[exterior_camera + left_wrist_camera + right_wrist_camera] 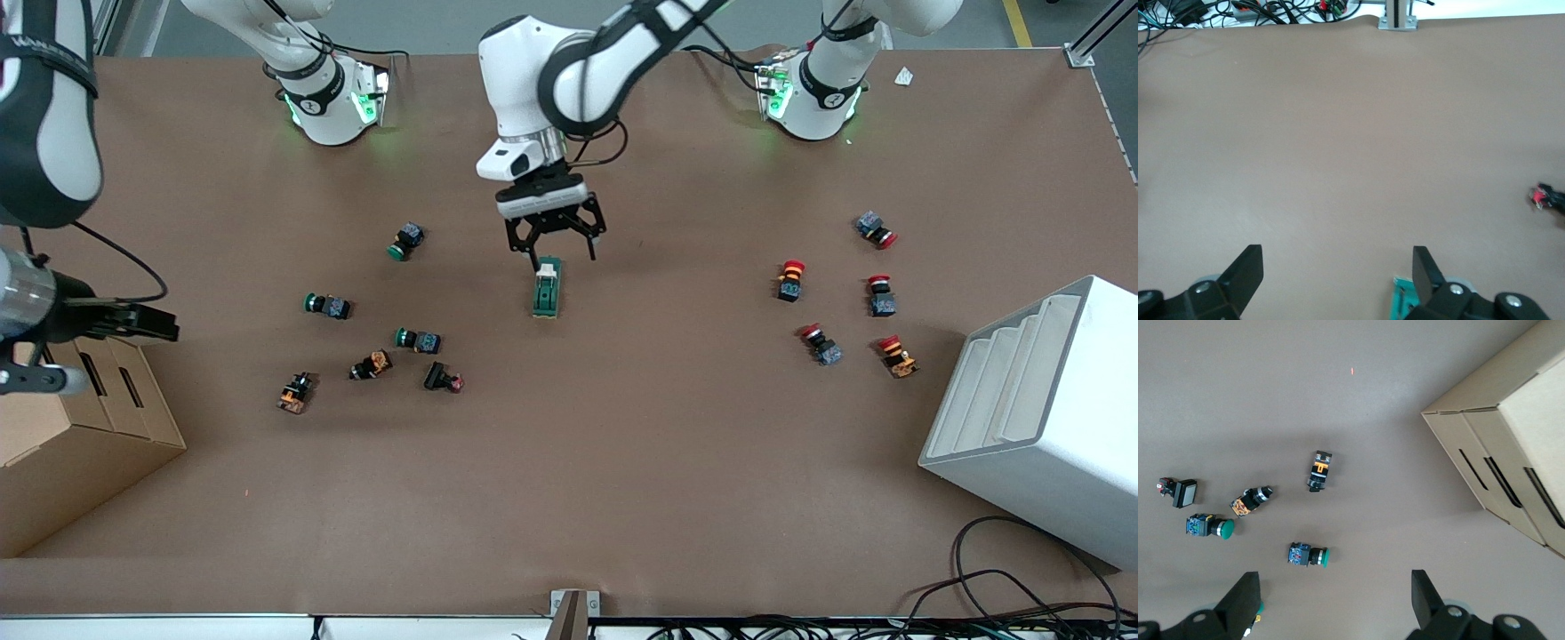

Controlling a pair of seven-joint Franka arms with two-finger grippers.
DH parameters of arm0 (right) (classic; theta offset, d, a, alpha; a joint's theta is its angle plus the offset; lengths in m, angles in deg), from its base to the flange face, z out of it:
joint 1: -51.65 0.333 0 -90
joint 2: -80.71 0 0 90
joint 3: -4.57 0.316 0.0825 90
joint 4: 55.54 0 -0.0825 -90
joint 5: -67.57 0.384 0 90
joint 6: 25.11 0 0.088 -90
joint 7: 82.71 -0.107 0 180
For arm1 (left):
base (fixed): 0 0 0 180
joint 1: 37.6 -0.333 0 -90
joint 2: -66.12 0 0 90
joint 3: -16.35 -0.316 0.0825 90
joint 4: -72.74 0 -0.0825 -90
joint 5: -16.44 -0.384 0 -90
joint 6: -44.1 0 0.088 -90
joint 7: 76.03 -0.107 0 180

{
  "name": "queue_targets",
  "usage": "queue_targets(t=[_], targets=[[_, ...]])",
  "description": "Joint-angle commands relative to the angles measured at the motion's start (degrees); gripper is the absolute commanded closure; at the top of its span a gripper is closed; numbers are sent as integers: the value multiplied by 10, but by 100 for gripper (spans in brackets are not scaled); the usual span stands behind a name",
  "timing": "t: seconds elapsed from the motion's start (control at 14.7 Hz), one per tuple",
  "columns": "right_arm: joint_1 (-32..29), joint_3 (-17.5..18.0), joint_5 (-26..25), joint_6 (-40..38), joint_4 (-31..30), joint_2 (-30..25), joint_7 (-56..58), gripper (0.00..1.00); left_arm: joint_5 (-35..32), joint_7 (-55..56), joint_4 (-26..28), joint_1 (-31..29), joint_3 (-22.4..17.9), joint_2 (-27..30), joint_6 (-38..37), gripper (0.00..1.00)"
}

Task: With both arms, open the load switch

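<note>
Left gripper spread wide, empty, high above load switch.

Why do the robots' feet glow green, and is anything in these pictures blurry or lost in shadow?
Front view: the green comes from lights on the arms' bases, spilling onto the table; the load switch under the open left gripper is sharp, its shadow soft. Left wrist view: the switch's green corner looks blurred. Right wrist view: the push buttons are crisp, the open right gripper's fingers are softer.

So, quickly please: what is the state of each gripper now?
Left gripper: open, empty, over the load switch.
Right gripper: open, empty, moving high above the table beside the cardboard box.
</note>
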Motion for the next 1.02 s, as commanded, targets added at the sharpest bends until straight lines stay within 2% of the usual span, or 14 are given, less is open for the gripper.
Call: queue_targets(t=[0.0, 0.34, 0.48, 0.61, 0.68, 0.81, 0.95], targets=[[-10, 11, -12, -29, 6, -17, 8, 0, 56, -107, 3, -56, 3, 36, 5, 1], [-10, 12, -7, -80, 35, -17, 4, 0, 201, -323, -58, -170, 3, 80, -18, 0], [-12, 12, -6, -87, 46, -16, 4, 0, 251, -443, -71, -232, 5, 107, -51, 0], [-15, 12, -6, -93, 61, -13, 4, 0, 347, -588, -85, -309, 4, 135, -64, 0], [-21, 12, -5, -95, 66, -12, 4, 0, 374, -640, -92, -341, 6, 143, -83, 0], [-18, 15, -5, -95, 70, -12, 4, 0, 392, -708, -103, -364, -1, 162, -116, 0], [-16, 17, -5, -97, 70, -14, 4, 0, 402, -727, -99, -362, -25, 195, -147, 0]])
